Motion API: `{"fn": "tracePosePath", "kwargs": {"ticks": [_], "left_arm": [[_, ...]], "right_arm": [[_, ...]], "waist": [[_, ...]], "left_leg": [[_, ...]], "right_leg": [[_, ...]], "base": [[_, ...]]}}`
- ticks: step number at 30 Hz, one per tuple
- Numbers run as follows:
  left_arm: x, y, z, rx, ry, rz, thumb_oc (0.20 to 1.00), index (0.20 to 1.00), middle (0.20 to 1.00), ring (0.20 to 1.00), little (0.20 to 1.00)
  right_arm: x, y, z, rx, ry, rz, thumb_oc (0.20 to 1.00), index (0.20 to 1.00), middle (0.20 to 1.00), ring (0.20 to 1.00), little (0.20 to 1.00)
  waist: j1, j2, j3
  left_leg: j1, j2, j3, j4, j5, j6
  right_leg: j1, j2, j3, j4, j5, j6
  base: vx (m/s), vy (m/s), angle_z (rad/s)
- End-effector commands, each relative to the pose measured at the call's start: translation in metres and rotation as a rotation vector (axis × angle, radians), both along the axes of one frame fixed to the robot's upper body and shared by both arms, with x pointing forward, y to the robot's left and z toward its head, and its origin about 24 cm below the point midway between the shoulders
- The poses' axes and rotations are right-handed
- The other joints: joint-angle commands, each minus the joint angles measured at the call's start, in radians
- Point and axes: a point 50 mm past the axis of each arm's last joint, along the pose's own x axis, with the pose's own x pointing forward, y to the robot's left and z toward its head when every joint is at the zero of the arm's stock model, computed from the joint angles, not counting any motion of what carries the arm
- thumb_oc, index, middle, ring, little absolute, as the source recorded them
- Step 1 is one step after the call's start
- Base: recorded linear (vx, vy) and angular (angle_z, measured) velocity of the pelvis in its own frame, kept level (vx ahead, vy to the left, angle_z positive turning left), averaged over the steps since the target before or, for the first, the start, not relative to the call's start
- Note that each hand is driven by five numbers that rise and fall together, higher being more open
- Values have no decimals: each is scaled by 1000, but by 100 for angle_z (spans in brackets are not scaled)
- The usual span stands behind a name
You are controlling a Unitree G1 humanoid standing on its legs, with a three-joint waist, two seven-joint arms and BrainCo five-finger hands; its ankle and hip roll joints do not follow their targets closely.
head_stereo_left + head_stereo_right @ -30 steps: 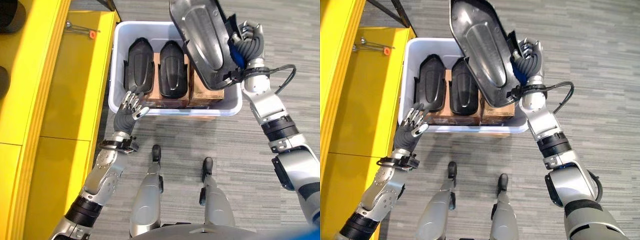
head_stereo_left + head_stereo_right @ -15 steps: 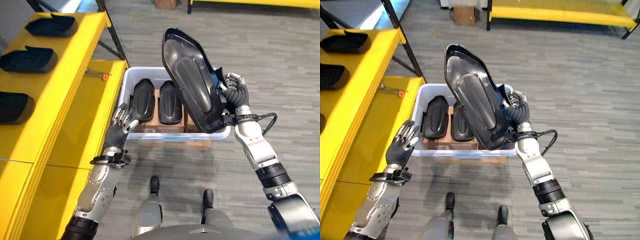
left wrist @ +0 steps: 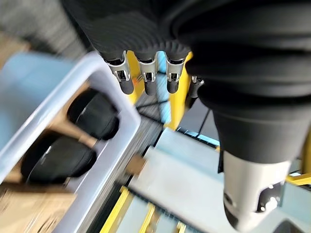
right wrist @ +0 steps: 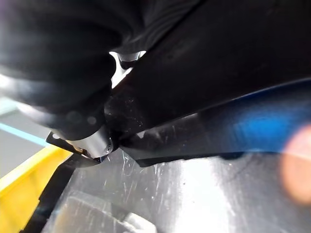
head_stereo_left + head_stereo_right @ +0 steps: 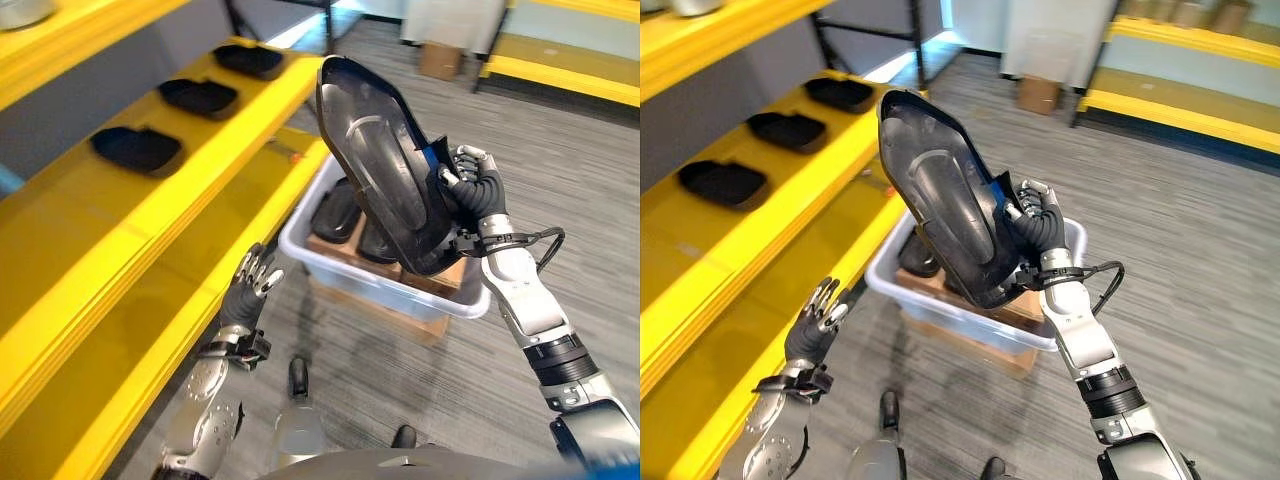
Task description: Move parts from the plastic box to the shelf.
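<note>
My right hand is shut on the edge of a large black moulded part, held upright above the pale plastic box. In the right wrist view the part's dark shell lies close against the hand. Two more black parts lie in the box on brown cardboard. My left hand hovers open, fingers straight, between the box and the yellow shelf. Three black parts rest on the shelf's middle level.
The box sits on a cardboard carton on the grey floor. A lower yellow shelf board runs beside my left arm. Another yellow rack and a small carton stand far across the floor.
The camera has tilted up, so the shelf levels now fill the left side. My right hand still holds the big black part over the box. The left hand stays open.
</note>
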Motion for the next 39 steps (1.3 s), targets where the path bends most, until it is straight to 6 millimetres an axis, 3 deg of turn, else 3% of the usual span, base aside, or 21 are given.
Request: {"fn": "tracePosePath", "kwargs": {"ticks": [1, 2, 6, 15, 22, 27, 29, 30, 31, 33, 34, 36, 38, 39], "left_arm": [[9, 2, 21, 37, -122, -14, 1000, 1000, 1000, 1000, 1000], [11, -2, 21, 39, -121, -30, 1000, 1000, 1000, 1000, 1000], [10, -2, 21, 64, -128, -45, 1000, 1000, 1000, 1000, 1000], [1, 15, 23, 100, -135, 27, 1000, 1000, 1000, 1000, 1000], [4, 26, 33, 137, -170, 86, 1000, 1000, 1000, 1000, 1000], [7, 29, 39, 164, -194, 103, 1000, 1000, 1000, 1000, 1000], [11, 30, 44, 191, -213, 100, 1000, 1000, 1000, 1000, 1000], [14, 28, 45, 181, -218, 87, 1000, 1000, 1000, 1000, 1000], [20, 29, 51, 228, -244, 66, 1000, 1000, 1000, 1000, 1000], [19, 31, 50, 263, -239, 68, 1000, 1000, 1000, 1000, 1000], [20, 31, 52, 262, -247, 68, 1000, 1000, 1000, 1000, 1000], [22, 29, 52, 246, -251, 68, 1000, 1000, 1000, 1000, 1000], [22, 26, 49, 238, -248, 54, 1000, 1000, 1000, 1000, 1000], [22, 25, 49, 238, -247, 54, 1000, 1000, 1000, 1000, 1000]], "right_arm": [[-2, -4, 37, 94, -203, -30, 200, 200, 200, 200, 200], [-6, -11, 32, 100, -193, -58, 200, 200, 200, 200, 200], [-12, -20, 24, 123, -174, -93, 200, 200, 200, 200, 200], [-16, -20, 11, 123, -126, -97, 200, 200, 200, 200, 200], [-8, 1, 12, 133, -110, -22, 200, 200, 200, 200, 200], [-4, 11, 6, 155, -66, 22, 200, 200, 200, 200, 200], [-4, 12, 2, 146, -52, 30, 200, 200, 200, 200, 200], [-5, 11, 1, 143, -48, 30, 200, 200, 200, 200, 200], [-7, 9, -1, 157, -41, 36, 200, 200, 200, 200, 200], [-9, 10, -8, 149, -14, 60, 200, 200, 200, 200, 200], [-10, 9, -8, 137, -15, 63, 200, 200, 200, 200, 200], [-10, 7, -10, 125, -6, 62, 200, 200, 200, 200, 200], [-13, 1, -14, 117, 9, 52, 200, 200, 200, 200, 200], [-13, 1, -14, 117, 9, 52, 200, 200, 200, 200, 200]], "waist": [[-45, -4, -66], [-64, 15, -102], [-65, 24, -119], [-24, -24, -109], [50, -74, -45], [72, -89, -43], [69, -90, -38], [57, -86, -38], [12, -69, -22], [-13, -54, -14], [-35, -43, -6], [-69, -32, 7], [-97, -39, 17], [-98, -38, 18]], "left_leg": [[145, 88, -107, -166, 221, -79], [202, 67, -66, -282, 149, -76], [212, 22, -51, -322, 104, -62], [175, -89, -77, -330, 59, -21], [31, -200, -135, -242, 8, 18], [16, -247, -163, -220, -28, 52], [21, -263, -181, -211, -42, 70], [29, -268, -193, -219, -43, 78], [41, -268, -223, -236, -31, 93], [73, -264, -234, -257, -33, 99], [89, -259, -251, -267, -32, 96], [115, -253, -278, -266, -49, 90], [139, -248, -315, -239, -83, 76], [139, -248, -316, -236, -86, 76]], "right_leg": [[-154, -10, 75, 180, -22, 50], [-141, -42, 26, 190, -20, 79], [-122, -92, 0, 176, 18, 104], [-73, -190, -45, 98, 128, 171], [-82, -273, -95, 40, 252, 228], [-83, -311, -87, 54, 300, 243], [-97, -316, -39, 109, 293, 232], [-121, -303, 26, 145, 290, 219], [-212, -218, 197, 212, 258, 181], [-258, -164, 272, 231, 235, 164], [-311, -166, 319, 206, 264, 172], [-349, -144, 421, 146, 266, 178], [-371, -161, 516, 67, 297, 204], [-367, -161, 514, 65, 297, 204]], "base": [[0, 199, 101], [27, 182, 106], [91, 235, 109], [47, 156, 29], [-33, 145, 35], [41, 177, 42], [73, 160, 36], [41, 213, 44], [47, 204, 35], [77, 98, 67], [111, -27, 59], [145, -80, 13], [191, -164, 36], [223, -266, 82]]}}
